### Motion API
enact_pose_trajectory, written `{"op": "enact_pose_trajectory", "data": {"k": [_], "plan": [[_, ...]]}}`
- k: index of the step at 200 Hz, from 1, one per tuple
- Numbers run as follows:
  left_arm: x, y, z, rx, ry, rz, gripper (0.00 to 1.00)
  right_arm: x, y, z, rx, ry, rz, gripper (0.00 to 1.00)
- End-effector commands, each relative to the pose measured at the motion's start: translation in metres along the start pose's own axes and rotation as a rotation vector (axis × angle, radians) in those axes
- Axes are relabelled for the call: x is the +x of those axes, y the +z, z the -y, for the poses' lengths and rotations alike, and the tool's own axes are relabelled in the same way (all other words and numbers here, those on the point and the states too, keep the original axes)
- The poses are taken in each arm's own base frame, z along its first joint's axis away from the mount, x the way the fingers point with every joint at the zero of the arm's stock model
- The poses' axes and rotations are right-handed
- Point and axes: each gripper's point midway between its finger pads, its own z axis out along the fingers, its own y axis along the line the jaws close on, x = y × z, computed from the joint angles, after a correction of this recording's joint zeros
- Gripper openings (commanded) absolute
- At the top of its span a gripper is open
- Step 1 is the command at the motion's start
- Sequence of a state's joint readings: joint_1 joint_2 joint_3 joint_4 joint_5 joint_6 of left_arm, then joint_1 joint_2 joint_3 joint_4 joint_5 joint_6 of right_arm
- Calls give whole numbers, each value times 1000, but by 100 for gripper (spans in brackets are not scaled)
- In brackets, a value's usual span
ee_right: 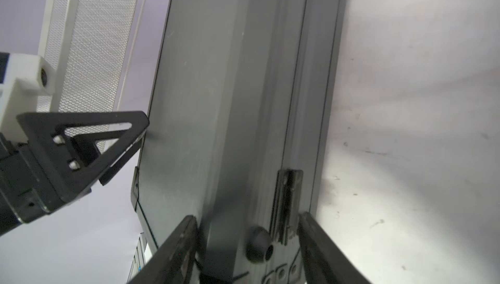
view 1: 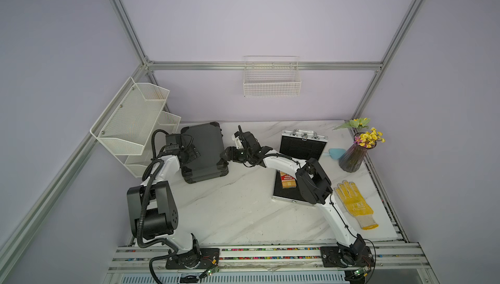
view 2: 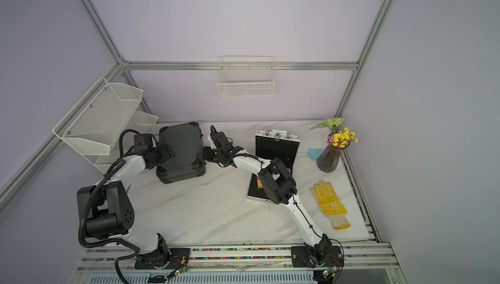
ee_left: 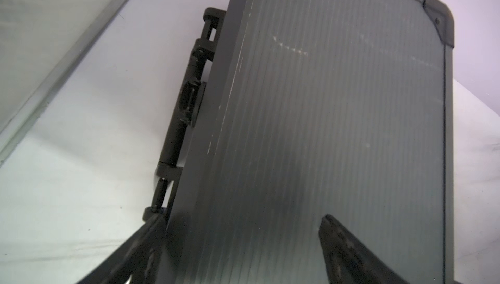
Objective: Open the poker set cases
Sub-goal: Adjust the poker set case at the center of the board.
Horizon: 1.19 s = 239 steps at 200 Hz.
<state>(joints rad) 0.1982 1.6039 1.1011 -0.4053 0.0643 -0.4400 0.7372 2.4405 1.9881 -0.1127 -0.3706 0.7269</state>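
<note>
Stretching sideways on bent arm (view 1: 278, 162), right jaws part open at dark grey case's edge, left jaws apart

The left arm (view 1: 162, 169) rises from its base at the near left, bends at the elbow and reaches toward the far side. The left hand (view 1: 190, 154) is turned to the right, with its fingers (ee_left: 349, 250) spread well apart. One finger lies over the top face of the dark grey case (view 1: 207, 144), the other beside its edge. The right arm (view 1: 331, 209) goes from its base at the near right up to a raised elbow, and from there the forearm stretches to the left. The right hand (view 1: 226, 156) is part open at the right edge of the same case.
</note>
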Motion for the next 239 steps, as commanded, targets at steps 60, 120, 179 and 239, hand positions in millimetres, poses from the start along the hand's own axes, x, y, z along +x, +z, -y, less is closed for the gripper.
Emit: {"op": "enact_pose_trajectory", "data": {"k": [60,120,179,239], "plan": [[115,-10,105,325,-4,-281,89,-9,-21,64,142,5,-45,62],[142,-62,147,461,54,-270,88,-23,-44,67,202,-45,-27,62],[18,-112,119,335,243,96,92,-85,-101,45,357,-95,167,88],[-100,-40,140,305,311,125,92,-66,-130,9,314,35,300,92]]}}
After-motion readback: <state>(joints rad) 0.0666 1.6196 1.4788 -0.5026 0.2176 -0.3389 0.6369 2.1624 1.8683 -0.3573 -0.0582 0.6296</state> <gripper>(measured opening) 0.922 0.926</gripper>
